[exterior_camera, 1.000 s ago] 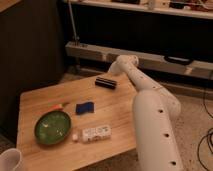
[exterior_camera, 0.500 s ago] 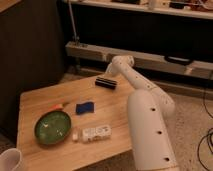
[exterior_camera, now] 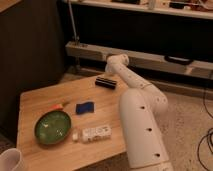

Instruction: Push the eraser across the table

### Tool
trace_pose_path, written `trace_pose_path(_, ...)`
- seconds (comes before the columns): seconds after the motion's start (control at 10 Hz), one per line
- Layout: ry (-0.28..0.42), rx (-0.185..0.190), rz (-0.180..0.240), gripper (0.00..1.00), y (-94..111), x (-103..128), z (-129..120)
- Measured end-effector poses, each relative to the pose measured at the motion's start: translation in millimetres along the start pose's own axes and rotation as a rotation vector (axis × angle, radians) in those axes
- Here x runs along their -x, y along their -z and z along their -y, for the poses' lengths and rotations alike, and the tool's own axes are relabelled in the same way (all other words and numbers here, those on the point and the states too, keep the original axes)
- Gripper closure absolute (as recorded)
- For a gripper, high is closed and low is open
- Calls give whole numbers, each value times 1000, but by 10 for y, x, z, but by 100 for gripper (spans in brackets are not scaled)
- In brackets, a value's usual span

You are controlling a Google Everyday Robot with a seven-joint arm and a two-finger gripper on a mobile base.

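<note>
**Entry: eraser at the far edge of the table, gripper beside it**

Location. The eraser [exterior_camera: 106, 82], a small black oblong with a paler stripe along its top, lay flat near the far right corner of the table [exterior_camera: 40, 100]. Its long side ran at a slant to the far edge.

Gripper. The gripper [exterior_camera: 111, 72] was at the end of the white arm [exterior_camera: 142, 115], low over the far edge and just behind the eraser. Whether it was apart or together could not be told, nor whether it touched the block.

Handling, as judged. The eraser was probably light, stiff and somewhat grippy on wood. It would likely slide under a steady shove but could pivot if pressed near one end. The best contact would be the middle of a long side, low down, so that the block neither tipped nor spun. No grasp appeared necessary.

Other contents. A flat blue pad [exterior_camera: 85, 107] lay near mid-table. A green bowl [exterior_camera: 52, 127] sat toward the near left, with a white bottle [exterior_camera: 92, 133] just beside it on the right. A small orange object [exterior_camera: 59, 105], unidentified, lay beside the pad. A white cup [exterior_camera: 11, 161] was cut off at the lower left corner.

Obscured. The arm's bulk hid the table's near right corner. The gripper's tip merged with the dark background behind it. The table legs were not visible.
</note>
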Motion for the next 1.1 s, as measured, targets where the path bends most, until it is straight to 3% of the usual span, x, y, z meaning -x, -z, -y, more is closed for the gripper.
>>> trace_pose_path(0.4, 12, 55, -17, 100, 75, 66, -228)
trace_pose_path(0.8, 5, 112, -47, 100, 79, -39, -373)
trace_pose_path(1.1, 6, 112, -47, 100, 79, -39, -374)
